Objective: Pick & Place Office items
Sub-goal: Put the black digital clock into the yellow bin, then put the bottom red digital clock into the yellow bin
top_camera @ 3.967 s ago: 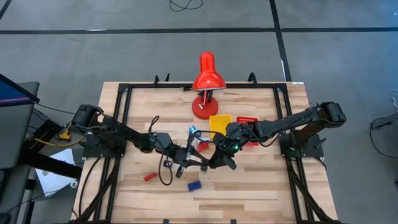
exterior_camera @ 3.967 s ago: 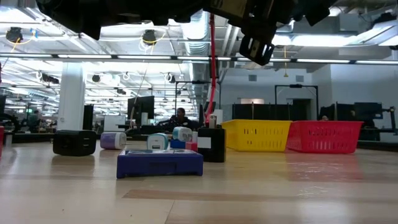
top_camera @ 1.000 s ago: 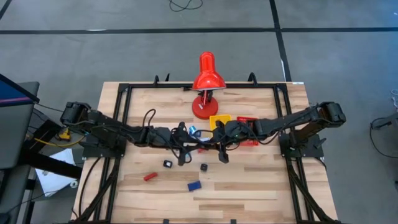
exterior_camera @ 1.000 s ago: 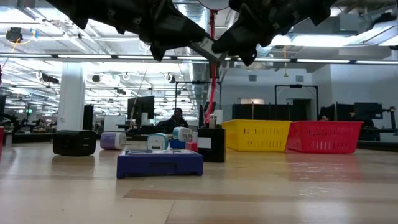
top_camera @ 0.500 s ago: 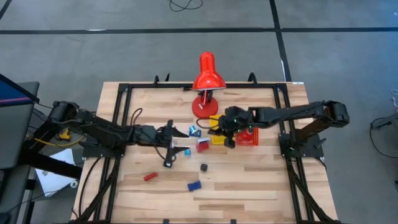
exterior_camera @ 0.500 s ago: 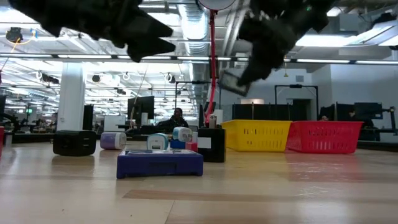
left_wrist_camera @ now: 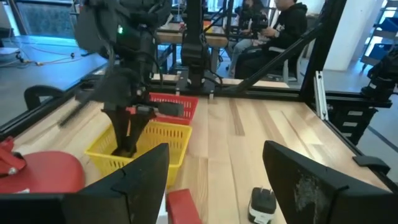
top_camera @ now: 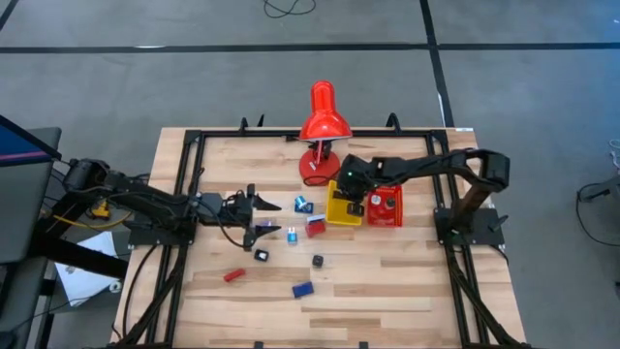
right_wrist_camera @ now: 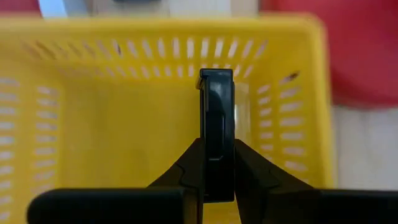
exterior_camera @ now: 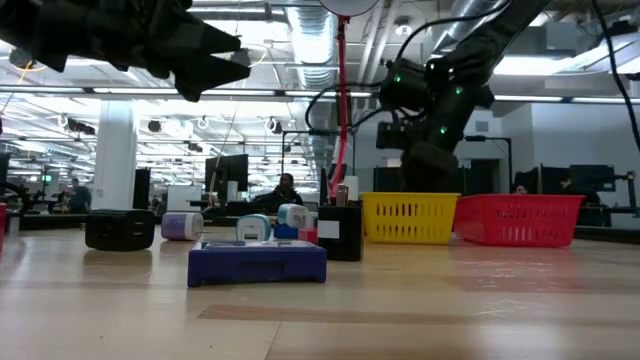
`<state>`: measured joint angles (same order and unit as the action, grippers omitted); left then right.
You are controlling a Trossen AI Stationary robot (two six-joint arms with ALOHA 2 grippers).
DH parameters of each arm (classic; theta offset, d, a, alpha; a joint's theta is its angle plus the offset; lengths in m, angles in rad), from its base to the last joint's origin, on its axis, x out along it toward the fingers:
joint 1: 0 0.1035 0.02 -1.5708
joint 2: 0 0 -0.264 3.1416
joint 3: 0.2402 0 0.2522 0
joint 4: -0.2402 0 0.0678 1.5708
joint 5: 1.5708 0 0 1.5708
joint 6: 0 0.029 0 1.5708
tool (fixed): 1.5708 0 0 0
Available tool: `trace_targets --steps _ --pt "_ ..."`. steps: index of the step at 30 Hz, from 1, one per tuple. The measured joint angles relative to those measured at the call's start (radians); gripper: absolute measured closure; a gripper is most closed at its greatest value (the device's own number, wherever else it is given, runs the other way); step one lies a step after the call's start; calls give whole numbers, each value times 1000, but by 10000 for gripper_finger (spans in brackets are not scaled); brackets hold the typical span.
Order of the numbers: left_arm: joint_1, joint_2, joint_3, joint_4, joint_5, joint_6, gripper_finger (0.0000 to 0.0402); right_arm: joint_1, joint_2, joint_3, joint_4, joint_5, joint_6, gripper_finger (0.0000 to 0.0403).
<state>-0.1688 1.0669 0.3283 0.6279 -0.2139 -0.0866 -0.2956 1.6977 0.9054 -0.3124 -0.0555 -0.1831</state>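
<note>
My right gripper (top_camera: 351,199) hangs over the yellow tray (top_camera: 339,215), fingers pointing down, shut on a flat black office item (right_wrist_camera: 216,118). In the low view its fingers (exterior_camera: 420,170) dip behind the tray's rim (exterior_camera: 412,200). My left gripper (top_camera: 265,213) stands open left of the table's middle, nothing between its fingers (left_wrist_camera: 146,180). Several small office items lie on the wood: a red block (top_camera: 316,226), a blue-and-white bit (top_camera: 302,205), two black cubes (top_camera: 260,255) (top_camera: 317,260), a red flat piece (top_camera: 231,275) and a blue one (top_camera: 302,289). My right gripper pinches the flat black item by its two broad faces (right_wrist_camera: 216,168) between its two fingers (right_wrist_camera: 189,168). It comes from above, pointing down. The item stands on edge and sticks out past the fingertips into the yellow tray; whether it touches the tray floor cannot be told.
A red tray (top_camera: 386,218) holding a few small bits sits right beside the yellow one. The big red desk lamp (top_camera: 322,126) stands toward the far edge, behind and to the left of the yellow tray. A black frame runs along the table's sides. Bare wood lies along the near edge.
The two grippers met above the table's middle with the flat item between them. My left gripper has opened, let go and drawn back toward the left edge. My right gripper has carried the item toward the far right, tipped downward, and lowered it into the yellow tray.
</note>
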Motion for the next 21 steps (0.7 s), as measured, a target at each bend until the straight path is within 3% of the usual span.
trace_targets --steps 5,21 --pt "4 7 1 3 -1 0 148 1 22 4 2 -1 -1 348" --pt "4 7 1 -9 -4 -8 133 2 -61 0 -33 2 23 253"
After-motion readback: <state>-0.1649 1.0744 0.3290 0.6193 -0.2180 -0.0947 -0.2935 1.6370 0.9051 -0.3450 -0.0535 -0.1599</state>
